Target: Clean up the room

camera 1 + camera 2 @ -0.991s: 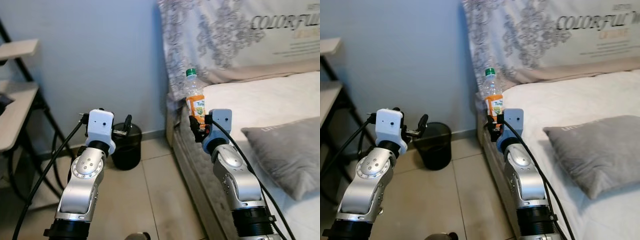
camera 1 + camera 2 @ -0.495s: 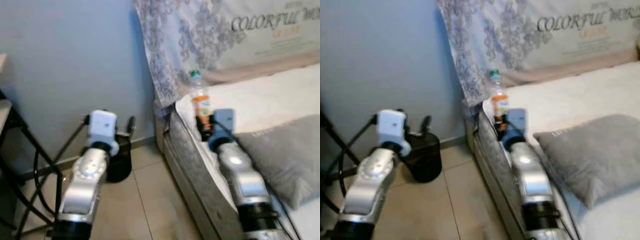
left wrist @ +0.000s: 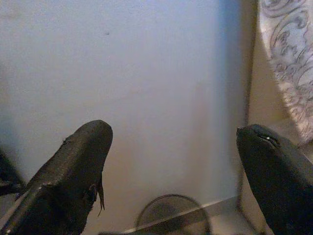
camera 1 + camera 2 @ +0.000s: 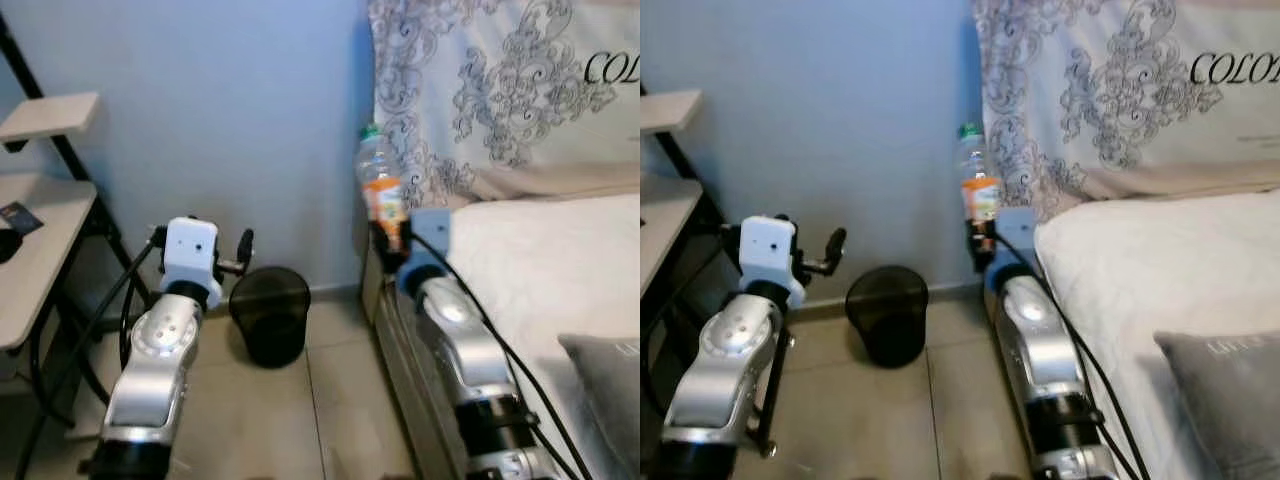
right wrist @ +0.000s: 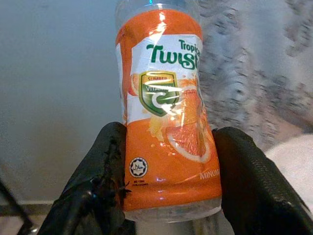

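in the left eye view the right gripper [image 4: 388, 243] is clenched around the lower part of an orange juice bottle [image 4: 381, 195], which it holds upright, green cap on top, at the head corner of the bed [image 4: 560, 260], in front of the blue wall [image 4: 220, 130]; the patterned pillow [image 4: 500, 90] leans upright at the head of the bed, just beside the bottle; the left gripper [image 4: 243, 255] hangs in the air above a black mesh waste bin [image 4: 270, 313], which stands on the tiled floor [image 4: 300, 420] against the wall, near the bed's corner; a shelf rack [image 4: 40, 210] stands well apart from the bed, on the far side of the bin; a grey cushion [image 4: 605, 385] lies on the bed near the robot.

in the left wrist view the left gripper [image 3: 176, 166] is released, its two black fingers [image 3: 73, 166] wide apart with nothing between them; beyond them is the wall, with the rim of the waste bin [image 3: 171, 215] at its foot.

in the right wrist view the fingers [image 5: 105, 171] of the right gripper [image 5: 171, 186] press on both sides of the bottle [image 5: 166, 122], grasping it at the orange "twister" label; the bed's patterned pillow [image 5: 264, 63] is blurred behind it.
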Controlling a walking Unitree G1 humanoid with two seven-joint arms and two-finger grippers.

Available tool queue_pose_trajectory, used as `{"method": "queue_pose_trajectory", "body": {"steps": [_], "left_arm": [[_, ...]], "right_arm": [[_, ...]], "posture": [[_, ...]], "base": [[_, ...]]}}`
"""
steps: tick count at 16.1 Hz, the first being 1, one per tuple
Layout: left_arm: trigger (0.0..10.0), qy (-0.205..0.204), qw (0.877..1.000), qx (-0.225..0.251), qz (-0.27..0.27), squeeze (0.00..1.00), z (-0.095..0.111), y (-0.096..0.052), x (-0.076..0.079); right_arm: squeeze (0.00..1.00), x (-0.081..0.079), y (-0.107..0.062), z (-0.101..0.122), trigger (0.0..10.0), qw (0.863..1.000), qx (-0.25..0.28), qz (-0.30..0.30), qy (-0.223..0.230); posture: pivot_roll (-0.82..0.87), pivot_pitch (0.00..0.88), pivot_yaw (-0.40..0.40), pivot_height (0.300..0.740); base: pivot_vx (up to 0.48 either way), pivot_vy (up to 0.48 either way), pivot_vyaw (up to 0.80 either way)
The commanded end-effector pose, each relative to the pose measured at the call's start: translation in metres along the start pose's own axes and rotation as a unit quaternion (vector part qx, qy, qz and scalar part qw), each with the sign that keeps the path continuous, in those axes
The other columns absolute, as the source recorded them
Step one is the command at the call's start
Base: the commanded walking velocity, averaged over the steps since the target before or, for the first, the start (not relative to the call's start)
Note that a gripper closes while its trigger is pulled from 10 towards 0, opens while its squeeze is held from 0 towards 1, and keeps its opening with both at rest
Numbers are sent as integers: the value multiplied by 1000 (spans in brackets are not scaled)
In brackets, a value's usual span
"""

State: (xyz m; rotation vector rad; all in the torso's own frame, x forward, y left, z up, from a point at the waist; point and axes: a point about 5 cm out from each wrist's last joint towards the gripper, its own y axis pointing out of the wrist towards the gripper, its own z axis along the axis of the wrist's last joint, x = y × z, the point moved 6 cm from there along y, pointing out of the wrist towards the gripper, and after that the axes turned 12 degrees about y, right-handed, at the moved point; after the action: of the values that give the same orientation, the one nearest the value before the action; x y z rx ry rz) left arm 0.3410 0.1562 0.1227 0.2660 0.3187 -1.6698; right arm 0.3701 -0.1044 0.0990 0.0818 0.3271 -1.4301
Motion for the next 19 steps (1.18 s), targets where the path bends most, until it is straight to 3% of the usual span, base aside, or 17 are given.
{"method": "queue_pose_trajectory", "body": {"steps": [1,6,8,15,19], "left_arm": [[10000,7,1000,5,-4,0,5,1,0],[10000,10,1000,-4,-6,0,-2,0,0],[10000,15,1000,-9,-6,0,-6,-1,-2],[10000,34,999,-10,-35,0,-10,-4,6],[10000,39,998,-10,-44,0,-10,-4,7]], "right_arm": [[0,-2,1,6,10000,1000,9,5,8],[0,-1,1,-9,10000,999,-24,16,34],[0,7,1,-12,10000,999,-32,-1,24],[0,34,-5,-31,10000,997,-74,-27,6],[0,41,-9,-40,10000,995,-95,-32,-5]], "posture": [[60,0,18,740],[60,0,16,740],[64,0,10,740],[59,0,16,740],[56,0,20,740]], "base": [[382,0,0],[369,0,0],[351,0,800],[337,0,0],[328,0,0]]}}
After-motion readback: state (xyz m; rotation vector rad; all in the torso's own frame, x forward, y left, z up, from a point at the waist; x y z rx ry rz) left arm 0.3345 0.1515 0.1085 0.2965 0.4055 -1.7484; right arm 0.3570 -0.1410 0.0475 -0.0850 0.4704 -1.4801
